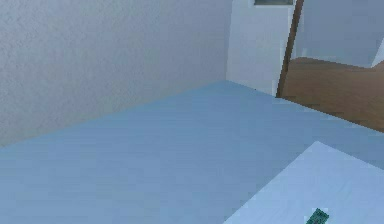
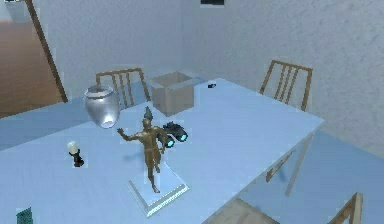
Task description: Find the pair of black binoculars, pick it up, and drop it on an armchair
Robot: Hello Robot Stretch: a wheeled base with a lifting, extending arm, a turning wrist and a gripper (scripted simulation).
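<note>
A small green item (image 2: 22,214), cut off at the lower left corner, lies on the desk (image 2: 250,130); it is too small to name. Beyond it a bronze statue (image 2: 150,148) stands on a white base (image 2: 165,195). The black binoculars (image 2: 176,134) sit flat just behind it at centre frame. Any reach probably has to clear the figure, which may hide part of them. I cannot tell if the tool is apart or together. Plain wooden chairs (image 2: 286,80) line the desk's upper edge.

The pale blue table (image 2: 255,130) bears black binoculars (image 2: 177,134), a bronze statue (image 2: 151,150), a grey vase (image 2: 101,108) and an open box (image 2: 173,93).
</note>
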